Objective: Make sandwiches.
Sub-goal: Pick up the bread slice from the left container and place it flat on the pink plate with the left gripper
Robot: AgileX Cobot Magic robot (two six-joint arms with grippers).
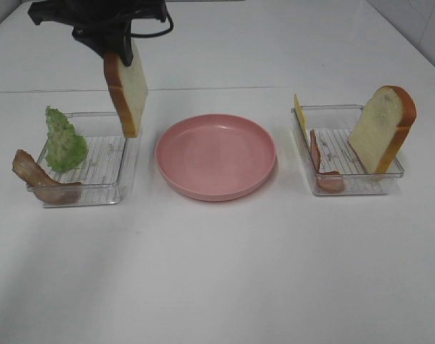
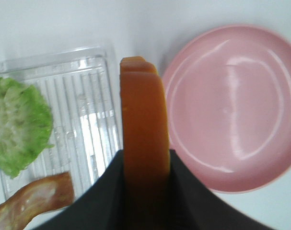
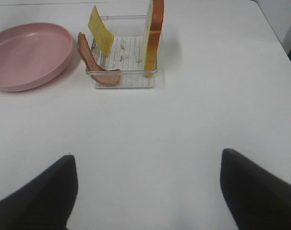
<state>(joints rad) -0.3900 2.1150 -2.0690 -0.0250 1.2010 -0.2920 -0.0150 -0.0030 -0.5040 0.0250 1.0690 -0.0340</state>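
Over the left tray's (image 1: 95, 197) inner edge, the left claw (image 1: 121, 51) clamps one bread slice (image 1: 128, 89); the right claw (image 3: 145, 191) gapes, empty. The plate (image 1: 216, 156) is bare: nothing stacked yet, fillings (image 1: 65, 140) lie untouched

Bright, even light falls on a white surface (image 1: 217, 272), and shadows are faint and soft. White glare streaks cross the pink plate (image 2: 241, 96). Nearest the wrist cameras, the bread (image 2: 143, 143) and the right tool's fingers (image 3: 35, 196) are blurred.
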